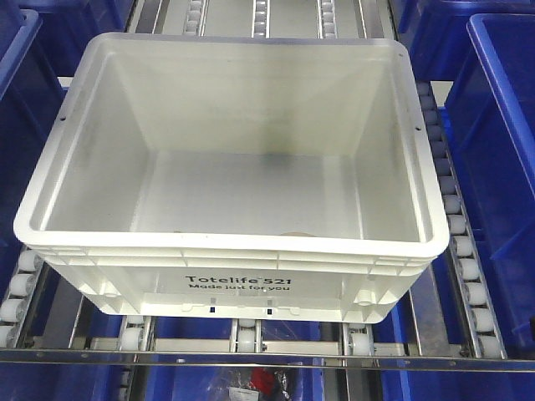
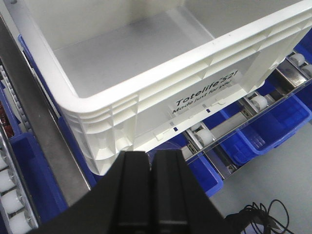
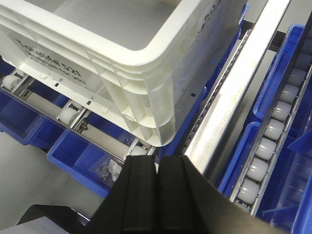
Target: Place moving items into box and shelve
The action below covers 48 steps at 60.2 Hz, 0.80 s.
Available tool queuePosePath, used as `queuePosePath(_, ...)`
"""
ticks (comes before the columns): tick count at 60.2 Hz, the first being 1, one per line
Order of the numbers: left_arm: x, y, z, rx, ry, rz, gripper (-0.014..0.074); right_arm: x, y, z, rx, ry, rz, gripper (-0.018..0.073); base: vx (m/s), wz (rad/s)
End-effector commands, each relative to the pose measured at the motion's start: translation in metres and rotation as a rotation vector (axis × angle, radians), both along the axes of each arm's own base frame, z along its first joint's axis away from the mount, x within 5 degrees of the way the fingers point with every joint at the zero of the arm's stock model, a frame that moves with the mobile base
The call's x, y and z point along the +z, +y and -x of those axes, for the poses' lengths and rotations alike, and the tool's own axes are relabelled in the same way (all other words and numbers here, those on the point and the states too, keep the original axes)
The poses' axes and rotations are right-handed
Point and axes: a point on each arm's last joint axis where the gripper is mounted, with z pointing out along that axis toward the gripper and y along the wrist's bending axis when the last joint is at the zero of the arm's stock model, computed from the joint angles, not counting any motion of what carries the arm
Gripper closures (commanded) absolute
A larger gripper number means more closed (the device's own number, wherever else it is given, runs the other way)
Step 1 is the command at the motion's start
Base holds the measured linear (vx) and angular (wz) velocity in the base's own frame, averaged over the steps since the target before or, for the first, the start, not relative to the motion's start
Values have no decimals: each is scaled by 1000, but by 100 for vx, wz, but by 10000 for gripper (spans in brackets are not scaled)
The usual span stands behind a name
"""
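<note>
The white box (image 1: pixel 226 261), printed "Totelife 521", rests on the roller rails of the shelf. What shows of its floor is bare. The tan top of an item just shows over the near rim, right of the middle; the near wall covers the front strip of the floor. In the left wrist view my left gripper (image 2: pixel 151 157) is shut with nothing in it, just below the box's (image 2: pixel 161 73) near left corner. In the right wrist view my right gripper (image 3: pixel 157 162) is shut and holds nothing, just below the box's (image 3: pixel 141 63) near right corner. Neither gripper touches the box.
Blue bins (image 1: pixel 501 125) flank the box on both sides and sit on the level below (image 3: pixel 78 156). Roller tracks (image 1: pixel 456 225) and a metal rail (image 3: pixel 234 97) run beside the box. A steel bar (image 1: pixel 267 357) crosses the shelf front.
</note>
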Motion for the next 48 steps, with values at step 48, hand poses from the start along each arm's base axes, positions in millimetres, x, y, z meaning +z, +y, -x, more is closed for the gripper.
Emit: queuePosePath(48, -121, 26, -10, 526, -545, 93, 619, 11, 2, -3, 7, -72, -34, 575, 0, 0)
